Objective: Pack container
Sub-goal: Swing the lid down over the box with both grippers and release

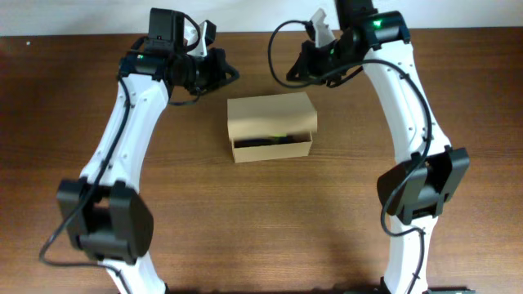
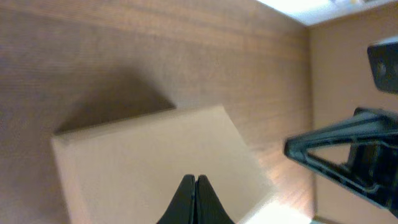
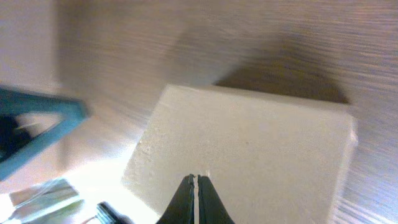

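A: Brown wooden table (image 1: pixel 270 229), seen from overhead. Where is the container (image 1: pixel 274 152)?

B: At the centre, with its flap (image 1: pixel 270 114) over most of it and dark contents (image 1: pixel 274 140) showing along the six o'clock edge. Your left fingers (image 2: pixel 185 202) hang at its ten o'clock and your right fingers (image 3: pixel 188 202) at one o'clock. Both pairs are pressed together and empty.

A: Which step is in hand?

B: Probably closing. Next, you press the flap flat.

Nothing readable here, honestly. The cardboard box (image 1: pixel 270 114) shows plain tan on every side in view, no print, label or logo that I can make out. The wooden table (image 1: pixel 245 229) has no markings either. Both wrist views are too blurry to pick up any small lettering anyway.
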Action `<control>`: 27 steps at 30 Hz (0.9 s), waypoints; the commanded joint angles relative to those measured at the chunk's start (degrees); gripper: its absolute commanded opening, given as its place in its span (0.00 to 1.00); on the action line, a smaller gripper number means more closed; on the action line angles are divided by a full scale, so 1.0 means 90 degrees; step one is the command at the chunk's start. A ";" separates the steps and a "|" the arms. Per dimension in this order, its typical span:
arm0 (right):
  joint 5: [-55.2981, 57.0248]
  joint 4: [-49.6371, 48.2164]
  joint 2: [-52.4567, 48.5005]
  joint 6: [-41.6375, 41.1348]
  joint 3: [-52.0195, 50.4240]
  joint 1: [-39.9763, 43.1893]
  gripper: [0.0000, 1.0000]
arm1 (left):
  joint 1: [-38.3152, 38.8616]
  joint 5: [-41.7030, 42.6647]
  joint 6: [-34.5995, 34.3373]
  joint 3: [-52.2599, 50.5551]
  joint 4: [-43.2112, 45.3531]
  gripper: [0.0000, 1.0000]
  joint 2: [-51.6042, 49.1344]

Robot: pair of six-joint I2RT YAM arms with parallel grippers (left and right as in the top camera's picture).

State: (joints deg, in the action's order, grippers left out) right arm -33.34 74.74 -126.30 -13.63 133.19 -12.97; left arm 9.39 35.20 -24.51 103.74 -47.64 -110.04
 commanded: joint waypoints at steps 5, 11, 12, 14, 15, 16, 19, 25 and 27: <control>0.2499 0.0821 0.0678 0.0437 0.0109 -0.0289 0.04 | 0.0325 -0.1100 0.0386 0.0073 -0.1192 0.02 0.0372; 0.2968 0.1481 0.0738 0.0719 0.0053 -0.0522 0.04 | 0.1129 -0.2477 0.0597 0.0061 -0.1751 0.02 0.0369; 0.2980 0.1540 0.0738 0.0782 -0.0005 -0.0542 0.04 | 0.1248 -0.2618 0.0597 0.0061 -0.1770 0.02 0.0367; 0.2970 0.1605 0.0738 0.0806 -0.0138 -0.0554 0.04 | 0.1469 -0.2907 0.0593 0.0061 -0.1787 0.02 0.0359; 0.2951 0.1600 0.0738 0.0804 -0.0243 -0.0559 0.04 | 0.1554 -0.3004 0.0593 0.0061 -0.1787 0.02 0.0357; 0.2939 0.1600 0.0736 0.0804 -0.0333 -0.0566 0.04 | 0.1610 -0.3077 0.0590 0.0061 -0.1790 0.02 0.0345; 0.2926 0.1515 0.0736 0.0809 -0.0702 -0.0600 0.04 | 0.1656 -0.3211 0.0588 0.0061 -0.1880 0.01 0.0287; 0.2924 0.1122 0.0736 0.0828 -0.1489 -0.0716 0.04 | 0.1649 -0.3449 0.0590 0.0012 -0.2004 0.02 0.0068; 0.2922 0.1001 0.0736 0.0828 -0.1710 -0.0746 0.04 | 0.1649 -0.3568 0.0590 0.0007 -0.1984 0.02 -0.0024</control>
State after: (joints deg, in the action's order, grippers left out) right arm -7.92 84.38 -121.12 -6.81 119.77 -18.57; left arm 24.40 5.96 -20.29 104.03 -65.52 -108.38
